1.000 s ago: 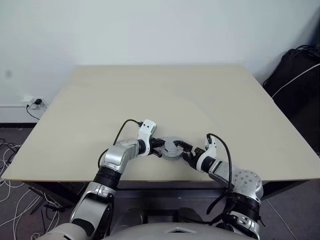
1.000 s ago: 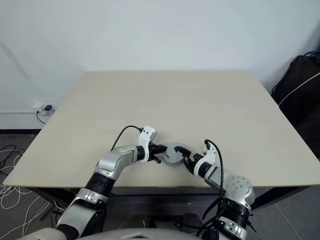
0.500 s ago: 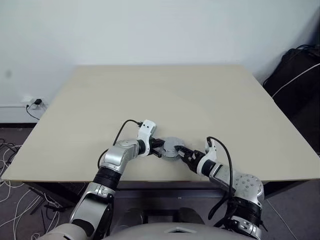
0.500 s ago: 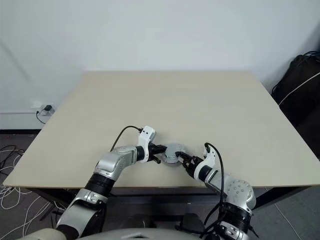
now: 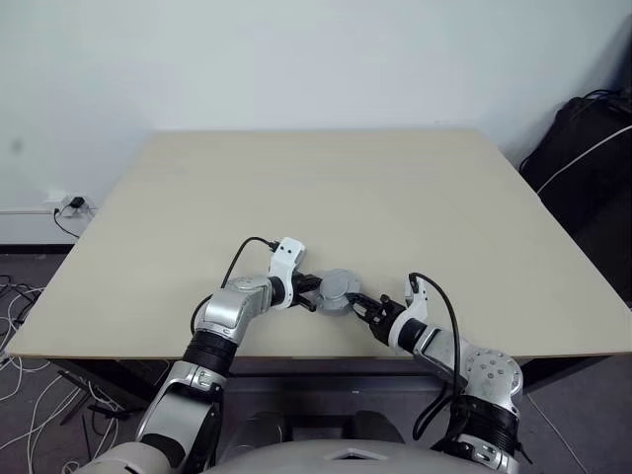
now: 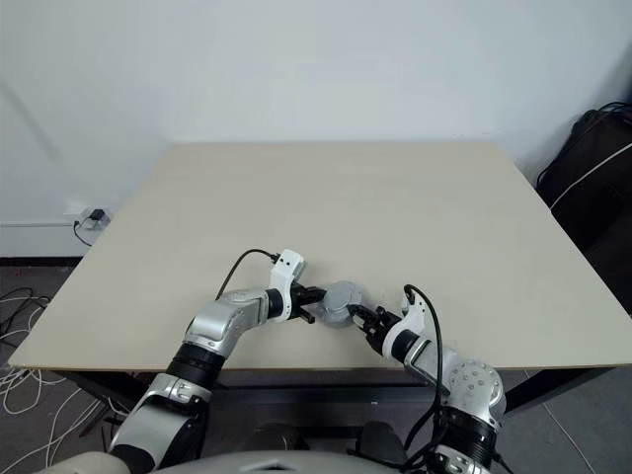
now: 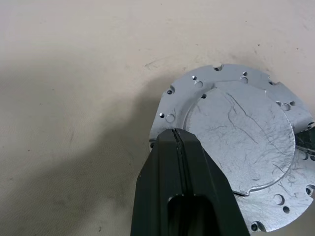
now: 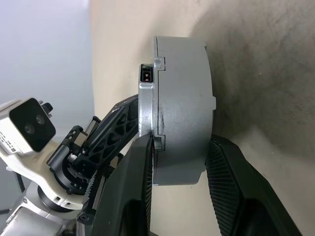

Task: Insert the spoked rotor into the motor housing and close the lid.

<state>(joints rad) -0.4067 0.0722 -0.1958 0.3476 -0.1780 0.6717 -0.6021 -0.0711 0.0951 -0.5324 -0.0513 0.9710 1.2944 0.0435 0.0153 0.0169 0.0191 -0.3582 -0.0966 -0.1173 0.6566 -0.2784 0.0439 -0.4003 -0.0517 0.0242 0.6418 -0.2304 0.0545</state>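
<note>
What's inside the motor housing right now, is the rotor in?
Cannot tell. The motor housing is capped by the lid, so its inside is hidden. The right gripper straddles it; the left gripper sits shut at the lid's rim.

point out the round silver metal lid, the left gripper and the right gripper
round silver metal lid [image 7: 241,137], left wrist view, on its raised scratched face
left gripper [image 7: 178,142], left wrist view, at its closed black fingertips
right gripper [image 8: 179,162], right wrist view, midway between its fingers, at the motor's side wall
</note>
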